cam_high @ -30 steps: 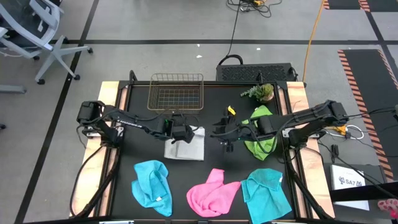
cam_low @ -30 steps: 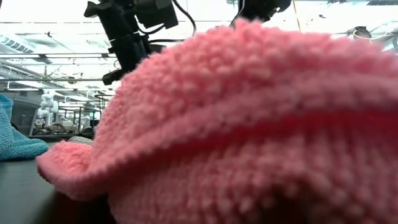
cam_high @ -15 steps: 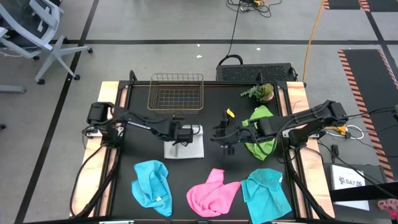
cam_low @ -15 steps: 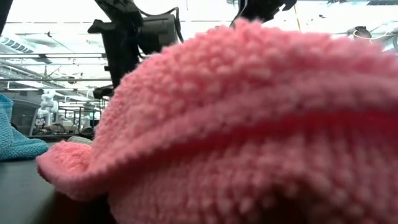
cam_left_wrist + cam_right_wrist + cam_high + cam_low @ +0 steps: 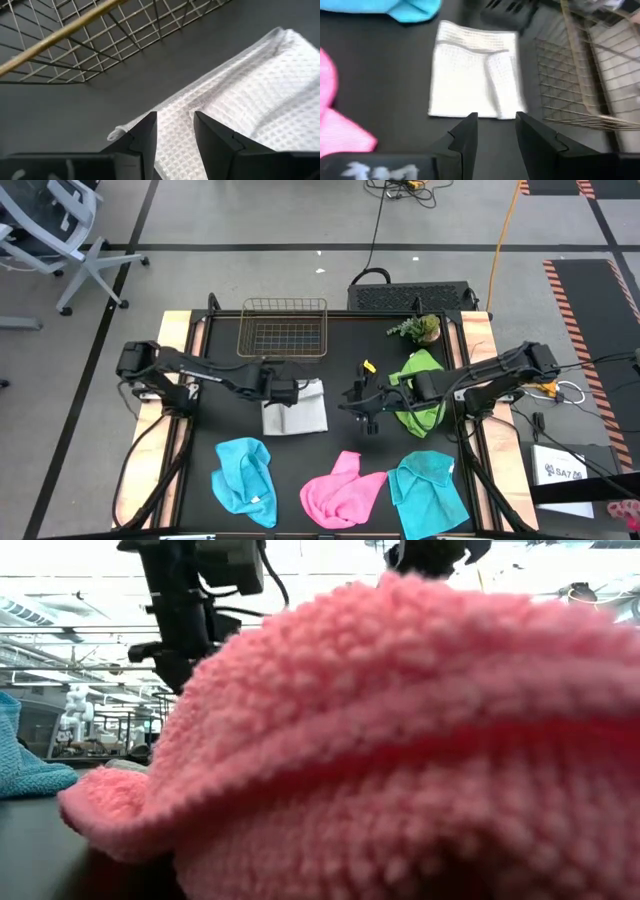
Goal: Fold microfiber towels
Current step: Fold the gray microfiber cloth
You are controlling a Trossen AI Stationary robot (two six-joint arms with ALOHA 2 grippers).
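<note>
Towels lie on a black surface. White towel sits near the middle, folded into a rectangle, just in front of the wire basket. Left tool hangs over that towel's far edge; in the left wrist view its fingers stand apart with waffle-weave cloth showing between them, nothing pinched. Whether the fingertips touch the cloth cannot be told.

Right tool is near the middle, between white towel and green towel, its fingers spread and empty, pointed toward the white towel. Green towel lies crumpled under the right arm, just in front of a small plant.

Front row, from the left arm's side across: blue towel, rumpled; pink towel, rumpled, in the middle; second blue towel on the right arm's side. All three lie apart from both tools.

Low view is almost filled by the pink towel close to the lens, with a blue edge at the side and an arm above.

Basket stands at the far edge of the surface, left of centre, nothing seen in it.
</note>
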